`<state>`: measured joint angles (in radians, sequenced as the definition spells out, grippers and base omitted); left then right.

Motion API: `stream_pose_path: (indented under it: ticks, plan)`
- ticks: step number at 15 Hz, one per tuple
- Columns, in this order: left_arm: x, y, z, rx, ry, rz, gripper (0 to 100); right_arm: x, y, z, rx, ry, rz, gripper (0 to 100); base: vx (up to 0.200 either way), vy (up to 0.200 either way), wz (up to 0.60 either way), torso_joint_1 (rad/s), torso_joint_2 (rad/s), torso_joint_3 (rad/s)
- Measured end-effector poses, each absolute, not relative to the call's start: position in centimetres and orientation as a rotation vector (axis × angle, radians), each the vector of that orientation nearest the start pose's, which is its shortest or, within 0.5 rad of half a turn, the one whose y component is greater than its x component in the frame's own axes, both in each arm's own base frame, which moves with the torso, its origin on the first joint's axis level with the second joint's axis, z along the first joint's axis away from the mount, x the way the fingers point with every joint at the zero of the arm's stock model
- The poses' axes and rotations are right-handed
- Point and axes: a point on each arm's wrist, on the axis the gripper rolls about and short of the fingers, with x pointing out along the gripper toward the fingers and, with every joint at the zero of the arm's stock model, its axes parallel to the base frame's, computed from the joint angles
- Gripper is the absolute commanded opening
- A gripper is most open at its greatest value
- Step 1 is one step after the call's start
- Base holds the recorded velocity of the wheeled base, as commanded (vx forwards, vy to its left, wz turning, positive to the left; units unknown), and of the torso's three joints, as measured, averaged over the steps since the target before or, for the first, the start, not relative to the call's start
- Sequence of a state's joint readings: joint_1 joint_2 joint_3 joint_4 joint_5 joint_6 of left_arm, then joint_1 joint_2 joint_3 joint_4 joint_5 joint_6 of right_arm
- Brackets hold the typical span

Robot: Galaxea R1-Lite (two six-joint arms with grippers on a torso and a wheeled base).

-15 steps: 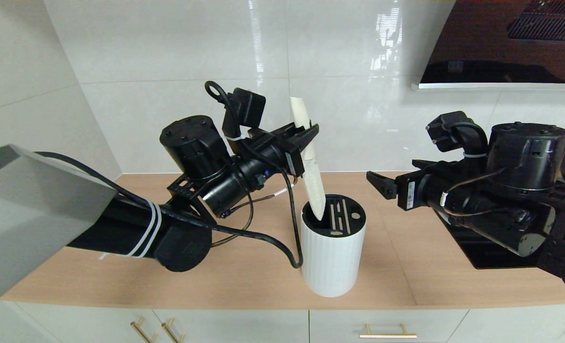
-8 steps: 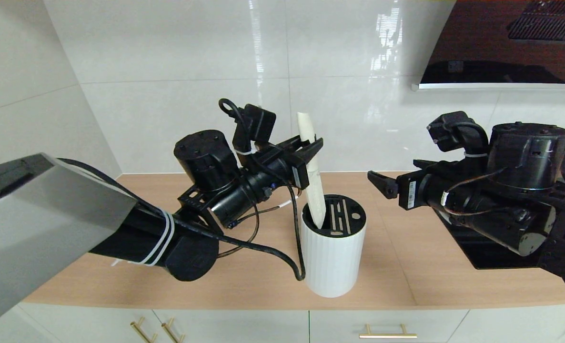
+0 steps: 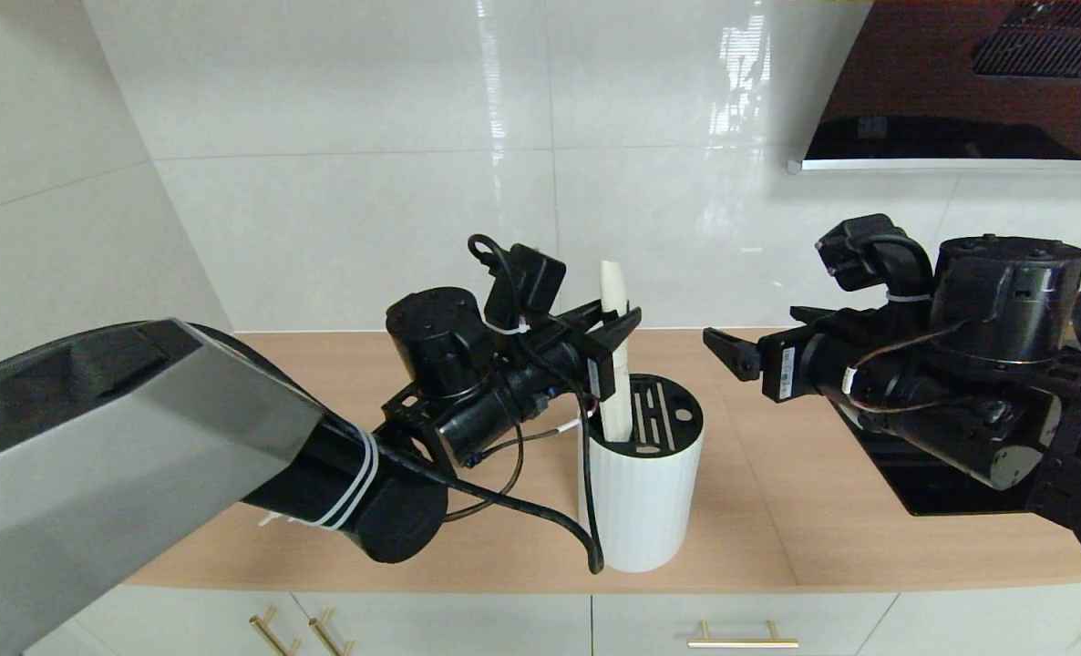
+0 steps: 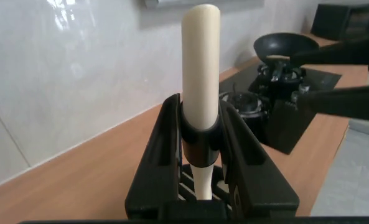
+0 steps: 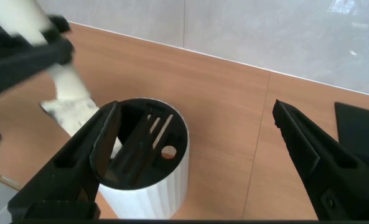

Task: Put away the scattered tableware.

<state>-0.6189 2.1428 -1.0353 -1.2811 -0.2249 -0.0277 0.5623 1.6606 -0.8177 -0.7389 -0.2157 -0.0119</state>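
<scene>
A white ribbed knife block (image 3: pixel 641 497) with a black slotted top stands near the counter's front edge. My left gripper (image 3: pixel 618 333) is shut on a cream-handled knife (image 3: pixel 613 284) held upright, with its white blade part way down in a slot at the block's left side. In the left wrist view the fingers (image 4: pixel 169 143) clamp the knife's handle (image 4: pixel 200 74) at its dark collar. My right gripper (image 3: pixel 759 337) hangs open to the right of the block, holding nothing. In the right wrist view, its left finger overlaps the block's left part and its right finger is over bare counter.
A black hob (image 3: pixel 923 483) lies on the wooden counter (image 3: pixel 759 510) at the right, with a dark pan (image 4: pixel 285 45) on it. A range hood (image 3: pixel 960 91) hangs above. The tiled wall is behind; drawers sit below the front edge.
My left arm has come down and slightly right with the knife, and the blade has sunk deeper into the block's slot. The right arm has stayed still.
</scene>
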Motion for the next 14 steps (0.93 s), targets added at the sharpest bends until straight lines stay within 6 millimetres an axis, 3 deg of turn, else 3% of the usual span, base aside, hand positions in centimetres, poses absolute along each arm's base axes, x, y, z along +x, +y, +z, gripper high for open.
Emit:
stream_pose_path:
  ticks: [9,14]
  plan:
    - [33.5,-26.0,9.6,-0.008,-0.053,-0.864,0,25.7,15.7,20.7,-0.053,0.098,0.347,100,0.000,0.000,0.00,0.000,0.00,0.000]
    - [33.7,-26.2,8.5,0.000,-0.028,-0.862,0,25.8,15.7,20.6,-0.053,0.101,0.348,100,0.000,0.000,0.00,0.000,0.00,0.000]
